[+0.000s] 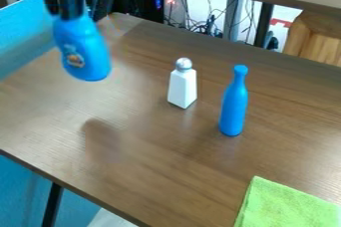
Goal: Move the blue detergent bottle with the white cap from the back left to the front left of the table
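Blue wide-bodied bottle (pixel 81 47) is hanging at the upper left, above the wooden surface (pixel 146 171), its base tilting a little towards the right. The black hand (pixel 65 12) is clamping on its top, and a soft shadow (pixel 100 136) is lying on the wood lower down. From where I'm standing, the step in hand is looking like holding the bottle aloft; any move from here is calling for a firm grip and a clear path past the things on its right. The bottle is carrying a small orange-and-dark label (pixel 75 59), whose print I'm not making out. Further right, a white shaker (pixel 182 87) with a silvery cap (pixel 184 63) is standing upright, its visible sides showing no writing. Beside it, apart and nearer me, a slim blue bottle (pixel 233 107) is standing upright, also plain. Finally, a green cloth (pixel 286 206) is lying flat at the lower right edge, showing no lettering.
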### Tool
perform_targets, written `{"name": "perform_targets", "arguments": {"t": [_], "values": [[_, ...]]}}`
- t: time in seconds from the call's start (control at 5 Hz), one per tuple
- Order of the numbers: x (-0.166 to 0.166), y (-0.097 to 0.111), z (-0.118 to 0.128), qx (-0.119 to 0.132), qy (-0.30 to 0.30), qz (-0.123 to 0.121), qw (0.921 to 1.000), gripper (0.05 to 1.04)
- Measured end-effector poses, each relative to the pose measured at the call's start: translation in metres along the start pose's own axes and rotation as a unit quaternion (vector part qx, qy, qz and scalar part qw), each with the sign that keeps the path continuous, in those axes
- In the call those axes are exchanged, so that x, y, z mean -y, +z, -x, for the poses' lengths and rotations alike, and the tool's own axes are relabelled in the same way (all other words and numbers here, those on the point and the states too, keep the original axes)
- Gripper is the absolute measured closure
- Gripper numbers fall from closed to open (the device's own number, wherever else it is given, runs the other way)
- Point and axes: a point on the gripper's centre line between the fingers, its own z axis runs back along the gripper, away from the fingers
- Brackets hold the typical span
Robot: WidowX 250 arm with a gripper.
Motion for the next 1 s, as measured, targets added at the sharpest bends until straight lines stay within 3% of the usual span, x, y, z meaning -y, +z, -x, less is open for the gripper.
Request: {"name": "perform_targets", "arguments": {"t": [0.4, 1.0], "values": [[0.011, -0.014, 0.027, -0.03, 0.019, -0.032, 0.9988, 0.583], [0.009, -0.038, 0.049, -0.085, 0.001, -0.046, 0.9953, 0.583]]}}
